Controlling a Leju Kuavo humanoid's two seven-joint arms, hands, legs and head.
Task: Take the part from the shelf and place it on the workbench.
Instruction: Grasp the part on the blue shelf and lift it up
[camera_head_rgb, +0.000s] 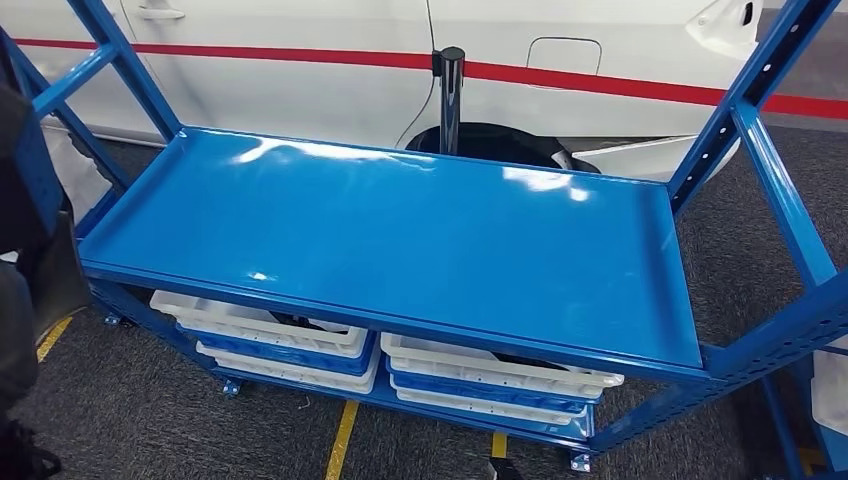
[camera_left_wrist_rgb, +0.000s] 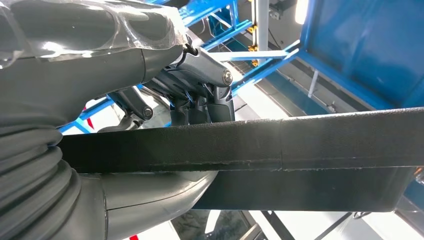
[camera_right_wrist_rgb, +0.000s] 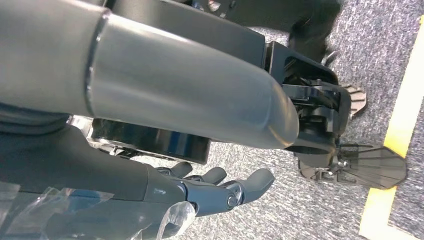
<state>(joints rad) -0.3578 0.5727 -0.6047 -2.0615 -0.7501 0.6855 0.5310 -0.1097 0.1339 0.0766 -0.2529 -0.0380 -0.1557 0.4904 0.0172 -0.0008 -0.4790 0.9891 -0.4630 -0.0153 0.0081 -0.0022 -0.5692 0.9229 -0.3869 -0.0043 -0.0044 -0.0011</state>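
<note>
Here, from my head I look down on the blue shelf (camera_head_rgb: 400, 230), its glossy top bare, with white trays (camera_head_rgb: 270, 330) stacked on the level below and a white car body (camera_head_rgb: 330, 60) with a red stripe behind it; a black post (camera_head_rgb: 450, 95) stands just past the far edge. I see no writing or label I can read anywhere.

My left wrist camera gives what the head cannot: my left hand (camera_left_wrist_rgb: 195, 100) wrapped round the part (camera_left_wrist_rgb: 300, 150), a long black textured panel with a raised seam running along it. My thumb lies under the panel and my darker fingers (camera_left_wrist_rgb: 210, 107) curl over its upper edge, so the part is held firmly, with blue shelf framing (camera_left_wrist_rgb: 260, 60) beyond it.

My right wrist camera looks at grey carpet (camera_right_wrist_rgb: 310, 210) and a yellow floor line (camera_right_wrist_rgb: 400, 125). There my right hand (camera_right_wrist_rgb: 215, 192) hangs with its fingers loosely extended and slightly apart, holding nothing and touching nothing.
</note>
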